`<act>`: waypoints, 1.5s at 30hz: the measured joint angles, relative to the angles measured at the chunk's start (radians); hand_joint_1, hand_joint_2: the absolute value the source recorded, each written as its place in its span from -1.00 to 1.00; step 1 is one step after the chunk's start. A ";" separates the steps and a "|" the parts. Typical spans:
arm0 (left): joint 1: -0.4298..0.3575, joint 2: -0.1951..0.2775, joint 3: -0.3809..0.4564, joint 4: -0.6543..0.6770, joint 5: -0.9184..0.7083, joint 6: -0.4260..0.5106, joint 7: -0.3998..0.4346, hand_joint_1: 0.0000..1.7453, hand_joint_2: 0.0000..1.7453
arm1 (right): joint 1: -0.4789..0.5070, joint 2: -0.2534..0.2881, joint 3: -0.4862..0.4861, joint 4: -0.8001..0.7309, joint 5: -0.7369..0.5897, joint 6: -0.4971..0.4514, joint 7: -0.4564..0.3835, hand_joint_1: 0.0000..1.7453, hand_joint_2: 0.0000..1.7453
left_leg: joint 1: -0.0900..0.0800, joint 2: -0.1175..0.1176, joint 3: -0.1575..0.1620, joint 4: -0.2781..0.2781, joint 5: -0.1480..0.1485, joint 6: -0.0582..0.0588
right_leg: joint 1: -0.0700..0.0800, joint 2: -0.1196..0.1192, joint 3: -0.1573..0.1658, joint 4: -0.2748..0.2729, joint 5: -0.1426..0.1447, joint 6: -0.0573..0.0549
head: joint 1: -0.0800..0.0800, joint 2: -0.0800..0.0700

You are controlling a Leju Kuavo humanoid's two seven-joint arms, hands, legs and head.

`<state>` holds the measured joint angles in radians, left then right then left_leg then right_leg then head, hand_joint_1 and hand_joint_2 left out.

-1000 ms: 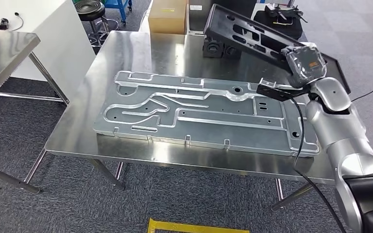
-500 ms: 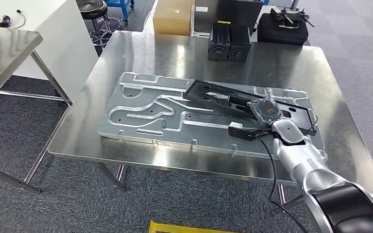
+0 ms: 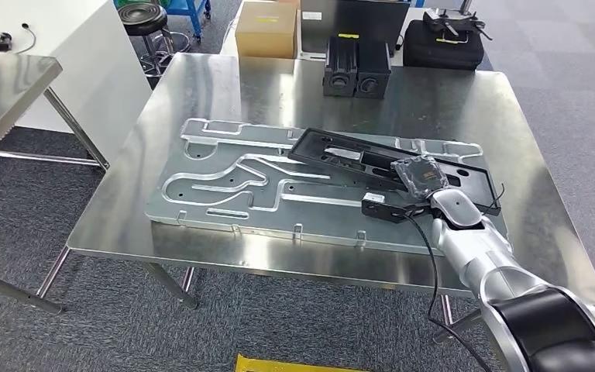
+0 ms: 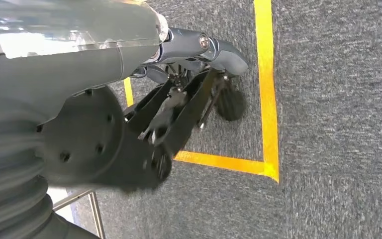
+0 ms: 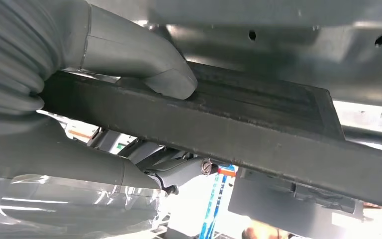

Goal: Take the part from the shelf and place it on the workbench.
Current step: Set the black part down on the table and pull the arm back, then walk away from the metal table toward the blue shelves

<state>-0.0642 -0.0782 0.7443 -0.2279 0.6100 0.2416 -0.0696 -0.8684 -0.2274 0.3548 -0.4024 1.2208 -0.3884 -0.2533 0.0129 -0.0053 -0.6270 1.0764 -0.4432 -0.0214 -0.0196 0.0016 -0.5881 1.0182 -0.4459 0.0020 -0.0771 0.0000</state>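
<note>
The black part (image 3: 356, 159), a long flat frame with cut-outs, lies at a slant across the right half of a large silver plate (image 3: 225, 174) on the steel workbench (image 3: 449, 108). My right hand (image 3: 422, 182) grips the part's near right edge. In the right wrist view the thick grey thumb (image 5: 164, 74) presses on one face of the black part (image 5: 258, 124), and the rest of the hand wraps the other side. My left hand (image 4: 179, 104) hangs over the carpet beside my body, its dark fingers loose and holding nothing.
Two black boxes (image 3: 356, 66) stand at the workbench's far edge, with a cardboard box (image 3: 266, 29) and a black case (image 3: 443, 43) behind them. A second steel table (image 3: 8, 77) and a white cabinet (image 3: 85, 54) stand to the left. Yellow tape (image 3: 310, 363) marks the floor.
My right hand has brought the black part down from high over the table's far right onto the silver plate. It is still moving.
</note>
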 joint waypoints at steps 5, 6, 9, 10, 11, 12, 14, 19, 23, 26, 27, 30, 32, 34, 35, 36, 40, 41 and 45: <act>-0.002 0.000 0.000 0.000 0.000 0.032 0.006 -1.00 -0.50 | -0.013 0.003 -0.004 0.003 -0.005 -0.001 -0.009 -1.00 -1.00 | -0.004 0.000 0.027 -0.060 0.015 0.033 | 0.000 0.004 -0.005 0.005 -0.007 0.029 | 0.000 0.000; -0.003 0.000 0.000 0.000 0.000 0.038 0.006 -1.00 -1.00 | -0.015 0.004 -0.005 0.003 -0.006 -0.001 -0.010 -1.00 -1.00 | -0.003 0.000 0.029 -0.065 0.018 0.040 | -0.001 0.003 -0.014 0.026 -0.023 0.034 | 0.000 0.000; -0.002 0.002 0.000 0.000 0.000 0.038 0.004 -1.00 -1.00 | -0.022 0.004 -0.007 0.007 -0.010 0.000 -0.017 -1.00 -1.00 | -0.004 -0.001 0.029 -0.069 0.021 0.050 | -0.003 0.002 -0.100 0.202 -0.111 0.042 | 0.000 0.000; -0.002 0.002 0.000 0.000 0.000 0.035 0.004 -1.00 -1.00 | -0.021 0.004 -0.007 0.008 -0.011 0.000 -0.019 -1.00 -1.00 | -0.005 -0.001 0.029 -0.069 0.020 0.051 | -0.003 0.002 -0.132 0.263 -0.130 0.043 | 0.000 0.000; -0.002 0.002 0.000 0.000 0.000 0.034 0.005 -1.00 -1.00 | -0.019 0.005 -0.007 0.010 -0.011 0.000 -0.019 -1.00 -1.00 | -0.005 -0.001 0.030 -0.069 0.018 0.051 | -0.003 0.001 -0.151 0.293 -0.131 0.043 | 0.000 0.000; -0.002 0.002 0.000 0.000 0.000 0.035 0.006 -1.00 -1.00 | -0.018 0.006 -0.007 0.012 -0.011 0.000 -0.020 -1.00 -1.00 | -0.006 -0.002 0.031 -0.068 0.017 0.051 | -0.003 0.001 -0.151 0.284 -0.111 0.042 | 0.000 0.000; -0.002 0.002 0.000 0.000 0.000 0.043 0.015 -1.00 -1.00 | -0.022 0.008 -0.007 0.014 -0.011 0.000 -0.019 -1.00 -1.00 | -0.006 -0.002 0.035 -0.065 0.012 0.046 | -0.003 0.001 -0.096 0.157 -0.032 0.037 | 0.000 0.000; -0.002 0.002 0.006 0.000 0.000 0.076 0.059 -1.00 -1.00 | -0.032 0.017 -0.007 0.018 -0.006 0.000 -0.016 -1.00 -1.00 | -0.011 -0.003 0.037 -0.063 0.008 0.026 | 0.007 0.003 -0.028 0.005 0.017 0.015 | 0.000 0.000; 0.001 0.005 0.010 0.000 0.000 0.092 0.087 -1.00 -1.00 | -0.041 0.034 -0.007 0.022 -0.001 0.002 -0.008 -1.00 -1.00 | -0.011 -0.001 0.001 0.028 -0.063 0.006 | -0.003 -0.001 -0.027 -0.006 0.029 -0.007 | 0.000 0.000; 0.003 0.005 0.015 0.000 0.000 0.092 0.091 -1.00 -1.00 | -0.045 0.040 -0.007 0.024 0.003 0.004 -0.004 -1.00 -1.00 | -0.009 -0.001 -0.071 0.215 -0.150 0.001 | 0.000 -0.004 -0.034 -0.004 0.033 -0.013 | 0.000 0.000; 0.004 0.005 0.016 0.000 0.000 0.091 0.091 -1.00 -1.00 | -0.046 0.042 -0.007 0.024 0.003 0.004 -0.003 -1.00 -1.00 | -0.008 -0.001 -0.073 0.229 -0.148 0.001 | 0.001 -0.005 -0.036 -0.003 0.033 -0.013 | 0.000 0.000; 0.004 0.006 0.018 0.000 0.000 0.091 0.091 -1.00 -1.00 | -0.050 0.045 -0.007 0.024 0.004 0.004 -0.002 -1.00 -1.00 | -0.011 -0.001 0.021 0.066 -0.068 0.015 | 0.004 -0.005 -0.039 0.002 0.036 -0.011 | 0.000 0.000; 0.002 0.008 0.019 0.000 0.000 0.091 0.092 -1.00 -1.00 | -0.057 0.046 -0.007 0.024 0.004 0.004 -0.002 -1.00 -1.00 | -0.015 -0.001 0.076 -0.043 -0.034 0.024 | 0.007 -0.005 -0.044 0.005 0.041 -0.003 | 0.000 0.000; 0.003 0.009 0.022 0.000 0.000 0.091 0.091 -1.00 -1.00 | -0.061 0.046 -0.007 0.024 0.004 0.004 -0.002 -1.00 -1.00 | -0.019 -0.001 0.081 -0.063 -0.027 0.029 | 0.007 -0.005 -0.049 0.004 0.050 0.009 | 0.000 0.000; 0.004 0.008 0.023 0.000 0.000 0.090 0.091 -1.00 -1.00 | -0.061 0.046 -0.007 0.024 0.004 0.003 -0.001 -1.00 -1.00 | -0.018 0.000 0.079 -0.066 -0.021 0.033 | 0.007 -0.004 -0.052 0.003 0.054 0.016 | 0.000 0.000; 0.004 0.008 0.024 0.000 0.000 0.090 0.090 -1.00 -1.00 | -0.062 0.046 -0.007 0.024 0.006 0.000 0.001 -1.00 -1.00 | -0.016 0.002 0.076 -0.071 -0.012 0.039 | 0.006 -0.003 -0.055 0.007 0.048 0.021 | 0.000 0.000; 0.001 0.007 0.029 0.000 0.000 0.081 0.084 -1.00 -1.00 | -0.080 0.018 -0.009 0.013 0.020 -0.027 0.024 -1.00 -1.00 | -0.012 0.006 0.043 -0.081 0.024 0.059 | -0.001 -0.001 -0.119 0.190 -0.102 0.036 | 0.000 0.000; 0.002 0.007 0.030 0.000 0.000 0.080 0.083 -1.00 -1.00 | -0.085 0.003 -0.013 0.000 0.017 -0.033 0.025 -1.00 -1.00 | -0.012 0.006 0.033 -0.080 0.030 0.059 | -0.003 -0.001 -0.133 0.249 -0.132 0.040 | 0.000 0.000; 0.005 0.005 0.034 0.000 0.000 0.076 0.083 -1.00 -1.00 | -0.082 -0.127 -0.064 -0.167 -0.053 -0.009 0.003 -1.00 -1.00 | -0.008 0.002 -0.002 -0.063 0.045 0.051 | -0.013 -0.004 -0.037 0.167 -0.089 0.056 | 0.000 0.000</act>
<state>-0.0593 -0.0732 0.7782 -0.2277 0.6100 0.3181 0.0133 -0.9508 -0.3547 0.2906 -0.5691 1.1675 -0.3979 -0.2504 0.0049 -0.0031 -0.6289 1.0132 -0.3984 0.0295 -0.0327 -0.0022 -0.6255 1.1851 -0.5349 0.0575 -0.0771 0.0000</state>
